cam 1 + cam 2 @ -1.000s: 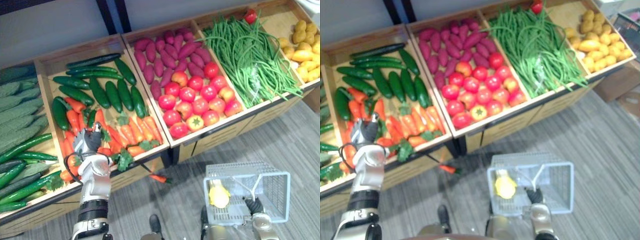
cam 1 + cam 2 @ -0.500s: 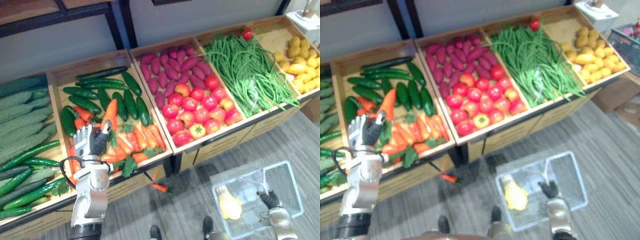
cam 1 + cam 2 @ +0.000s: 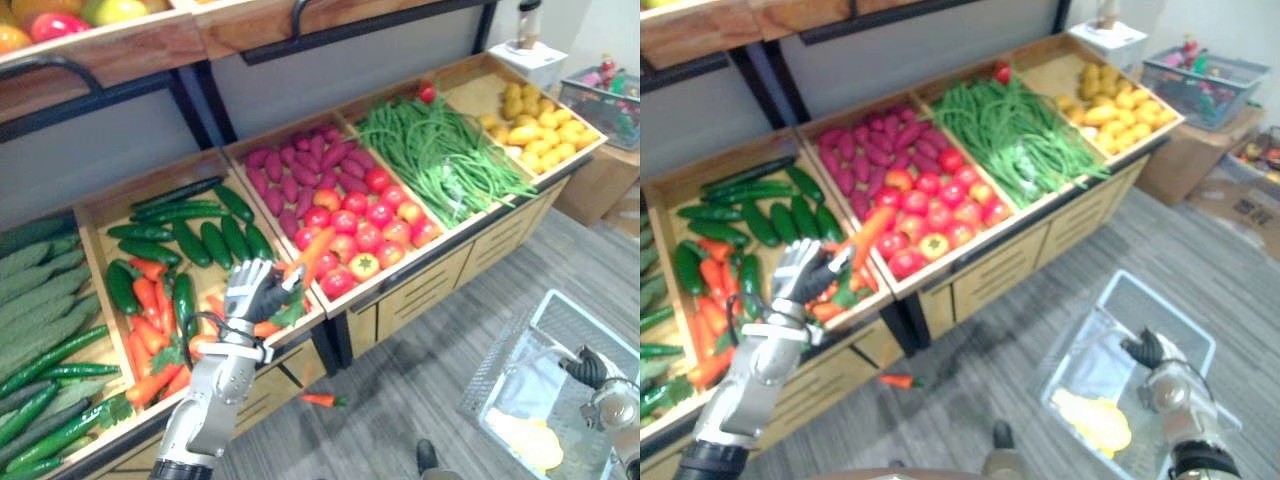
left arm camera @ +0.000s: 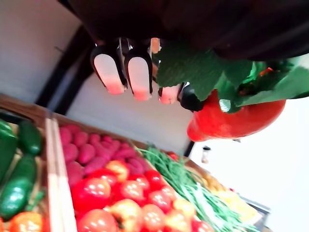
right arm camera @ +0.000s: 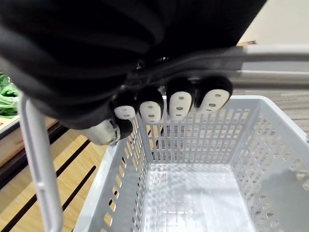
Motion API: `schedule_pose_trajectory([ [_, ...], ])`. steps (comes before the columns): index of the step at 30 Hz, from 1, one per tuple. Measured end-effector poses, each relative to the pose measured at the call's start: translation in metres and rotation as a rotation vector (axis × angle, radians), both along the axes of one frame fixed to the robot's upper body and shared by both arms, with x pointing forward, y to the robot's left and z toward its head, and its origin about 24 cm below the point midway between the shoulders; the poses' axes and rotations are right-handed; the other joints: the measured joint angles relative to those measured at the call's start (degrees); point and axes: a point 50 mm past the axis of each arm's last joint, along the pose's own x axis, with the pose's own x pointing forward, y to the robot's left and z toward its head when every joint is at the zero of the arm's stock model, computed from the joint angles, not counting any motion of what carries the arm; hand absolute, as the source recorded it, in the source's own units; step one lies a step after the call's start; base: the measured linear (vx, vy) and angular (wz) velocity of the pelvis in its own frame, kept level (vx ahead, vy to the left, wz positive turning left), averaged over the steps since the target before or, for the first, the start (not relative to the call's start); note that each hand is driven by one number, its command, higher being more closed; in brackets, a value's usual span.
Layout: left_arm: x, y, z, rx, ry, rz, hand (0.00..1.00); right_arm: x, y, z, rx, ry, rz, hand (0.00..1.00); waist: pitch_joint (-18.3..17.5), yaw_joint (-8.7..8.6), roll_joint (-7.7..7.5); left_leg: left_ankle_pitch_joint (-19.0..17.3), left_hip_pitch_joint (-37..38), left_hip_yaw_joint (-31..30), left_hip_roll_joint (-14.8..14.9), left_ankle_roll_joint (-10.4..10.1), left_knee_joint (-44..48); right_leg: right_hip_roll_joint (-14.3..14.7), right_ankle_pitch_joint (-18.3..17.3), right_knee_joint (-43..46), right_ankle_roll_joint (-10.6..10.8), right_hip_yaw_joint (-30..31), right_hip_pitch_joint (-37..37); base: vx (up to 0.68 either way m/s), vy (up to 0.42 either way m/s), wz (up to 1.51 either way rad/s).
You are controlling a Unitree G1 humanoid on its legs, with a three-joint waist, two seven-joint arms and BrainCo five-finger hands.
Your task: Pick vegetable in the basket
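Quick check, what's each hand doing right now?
Left hand: fingers shut on a carrot, held above the vegetable crates.
Right hand: fingers shut on the basket handle.

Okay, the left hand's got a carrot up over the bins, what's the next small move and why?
Probably swing the left hand toward the robot's right, carrying the carrot toward the basket. Its fingers are curled round the carrot, already lifted off the other carrots, and the right hand holds the basket by its handle, lower right.
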Motion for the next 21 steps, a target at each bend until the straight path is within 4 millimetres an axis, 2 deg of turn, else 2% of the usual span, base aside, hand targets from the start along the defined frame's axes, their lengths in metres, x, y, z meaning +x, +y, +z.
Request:
schedule_pose_trajectory([
  [8, -0.017, -0.053, 0.011, -0.073, -0.019, -0.308, 1.0, 0.034, 0.044, 0.037, -0.095, -0.086, 0.326, 1.0, -0.84, 0.32, -0.31, -1.49, 3.75, 9.44, 1.49, -1.45, 0.09, 2.39, 0.86, -0.21, 0.44, 5.16, -0.22, -0.06, -0.036, -0.52],
  [11, -0.023, -0.072, 0.015, -0.063, -0.036, -0.421, 1.0, 0.04, 0.06, 0.047, -0.12, -0.114, 0.434, 1.0, -2.06, 0.84, -0.15, -2.42, 4.39, 12.07, 2.82, -2.53, 1.83, 3.55, 1.31, 0.15, 0.02, 6.46, -0.4, 0.03, -0.067, -0.36],
  [12, -0.024, -0.08, 0.018, -0.089, -0.037, -0.477, 1.0, 0.043, 0.066, 0.051, -0.139, -0.113, 0.486, 1.0, -2.2, 1.13, -0.09, -3.71, 3.95, 12.99, 3.88, -2.75, 4.27, 3.87, 1.36, 0.37, 0.04, 6.6, -0.4, 0.03, -0.077, -0.22],
  [16, -0.029, -0.101, 0.02, -0.078, -0.028, -0.601, 1.0, 0.056, 0.086, 0.059, -0.165, -0.117, 0.595, 1.0, -2.33, 1.33, 0.11, -6.2, 3.54, 14.98, 5.62, -3.27, 8.68, 4.56, 1.36, 1.05, 0.04, 7.44, -0.47, 0.02, -0.043, -0.21],
  [21, -0.04, -0.121, 0.015, -0.1, 0.026, -0.724, 1.0, 0.067, 0.11, 0.065, -0.176, -0.122, 0.706, 1.0, -2.34, 1.21, 0.14, -8.06, 3.62, 17.08, 6.37, -3.51, 11.51, 4.78, 1.39, 1.31, 0.07, 8.99, -0.51, 0.0, 0.003, -0.19],
])
